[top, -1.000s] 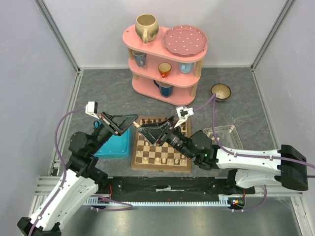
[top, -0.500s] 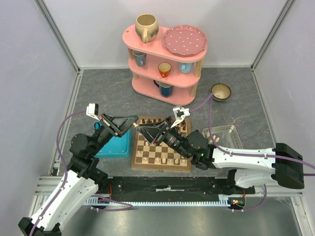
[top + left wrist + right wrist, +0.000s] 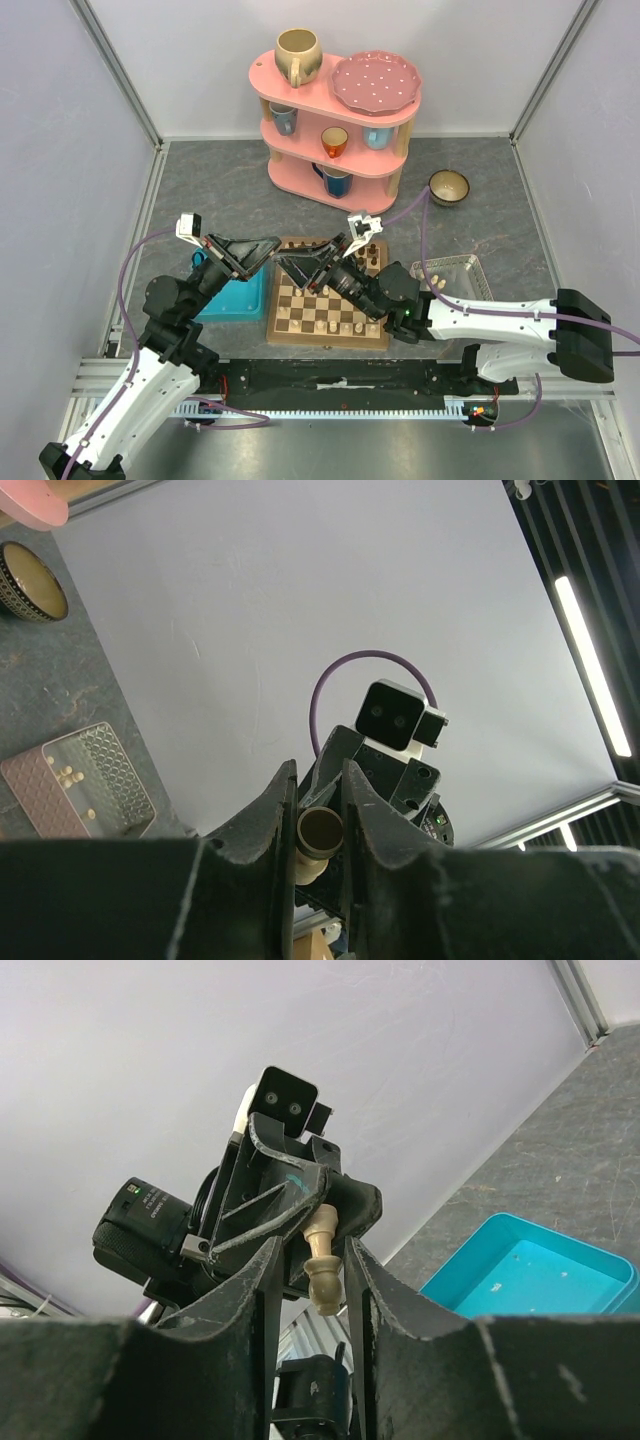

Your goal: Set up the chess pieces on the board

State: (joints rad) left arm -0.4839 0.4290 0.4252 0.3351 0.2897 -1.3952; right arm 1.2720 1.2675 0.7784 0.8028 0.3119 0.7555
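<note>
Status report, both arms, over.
Left gripper shut on pale chess piece. Right gripper around its head, grip unclear. Tip to tip at far-left corner of board. Nothing blocking.

smooth wooden chess piece (image 3: 322,1268); matt plastic fingers (image 3: 240,1320)

a grey, stone-patterned tabletop (image 3: 220,190) is enclosed on 3 sides by plain pale lilac-grey panels (image 3: 60,160), which are joined at the 2 far corners by slanted aluminium posts (image 3: 118,75). a pink shelf unit (image 3: 300,188) of 3 tiers (oval, with pale wooden uprights) is set near the middle of the back panel. the near edge is bordered by aluminium rails (image 3: 95,372) and a black strip (image 3: 330,376). in the left wrist view, 1 long white light bar (image 3: 592,660) is seen lit against a dark ceiling beyond the panel's edge. the whole enclosure is evenly and softly lit.
</note>
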